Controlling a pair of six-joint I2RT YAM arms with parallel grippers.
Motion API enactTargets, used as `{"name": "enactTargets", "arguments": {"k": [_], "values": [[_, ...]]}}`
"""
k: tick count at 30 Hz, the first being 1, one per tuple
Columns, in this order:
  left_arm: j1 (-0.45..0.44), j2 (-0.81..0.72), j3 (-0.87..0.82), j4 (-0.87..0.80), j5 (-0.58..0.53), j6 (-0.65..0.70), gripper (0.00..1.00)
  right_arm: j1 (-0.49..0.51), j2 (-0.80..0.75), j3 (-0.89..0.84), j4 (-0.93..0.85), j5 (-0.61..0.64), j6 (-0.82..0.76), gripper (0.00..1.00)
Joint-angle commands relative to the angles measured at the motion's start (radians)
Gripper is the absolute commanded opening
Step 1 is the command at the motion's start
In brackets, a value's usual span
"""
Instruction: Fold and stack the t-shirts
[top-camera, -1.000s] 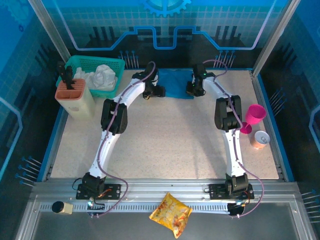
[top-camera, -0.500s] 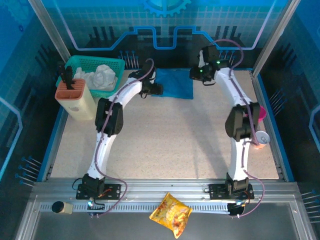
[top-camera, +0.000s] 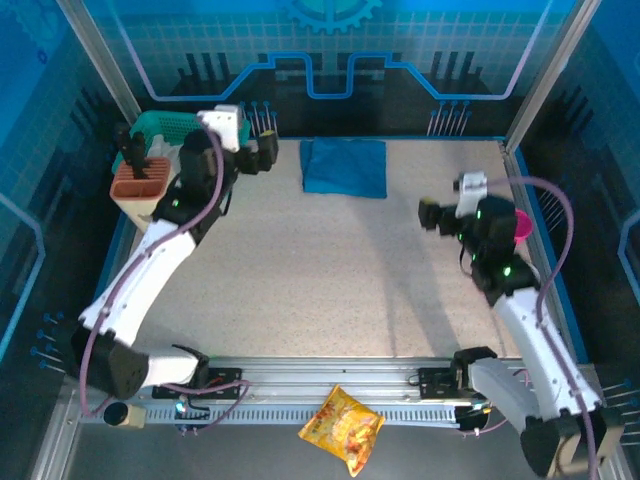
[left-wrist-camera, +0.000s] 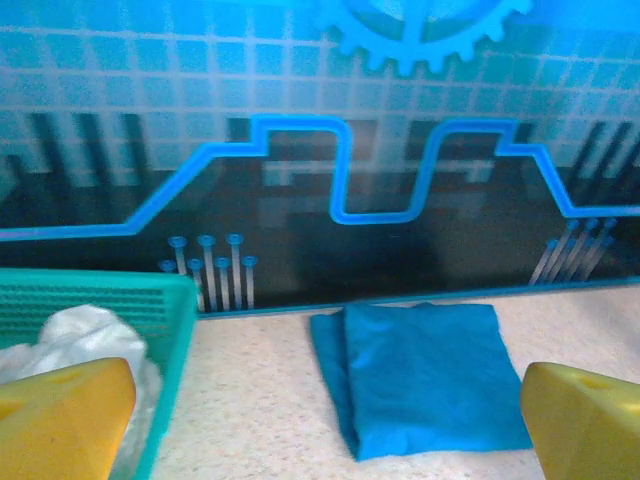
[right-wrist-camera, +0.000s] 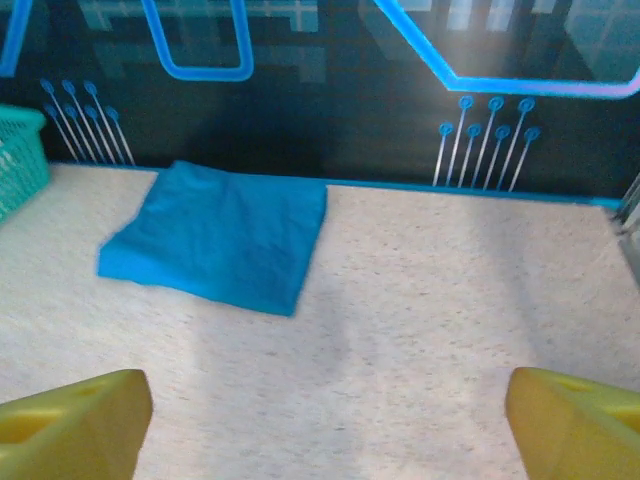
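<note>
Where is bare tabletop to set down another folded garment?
The speckled tabletop is bare across its middle, from the folded teal-blue t-shirt at the far edge to the near rail. Crowded: far-left corner, green mesh basket; right edge, pink plastic cup.

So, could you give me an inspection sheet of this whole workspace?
Surface: speckled beige tabletop, flat.
Job's things: folded teal-blue fabric t-shirt lying flat at the far edge, apart from both arms.
Clutter: green plastic basket holding white cloth; beige utensil holder with orange top; pink plastic cup; yellow snack bag by the arm bases.
End effectors: left end effector open beside the basket; right end effector open near the cup; both empty.
Cables: purple cables looping along both arms.
Surroundings: blue printed wall panels.
</note>
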Motion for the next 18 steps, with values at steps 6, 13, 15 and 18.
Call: {"name": "enactTargets", "arguments": {"k": [6, 13, 15, 18], "values": [[0.096, -0.133, -0.692, 0.620, -0.085, 0.119, 0.99, -0.046, -0.005, -0.380, 0.506, 0.049, -0.089, 0.99], [0.130, -0.040, -0.798, 0.654, -0.173, 0.132, 0.99, -0.051, 0.367, -0.465, 0.953, 0.078, -0.062, 0.98], [0.135, -0.016, -0.815, 0.664, -0.158, 0.127, 0.99, -0.046, 0.474, -0.489, 1.128, 0.072, -0.052, 0.98], [0.157, 0.055, -0.884, 0.829, -0.090, 0.126, 0.99, -0.041, 0.610, -0.499, 1.273, 0.062, -0.067, 0.98]]}}
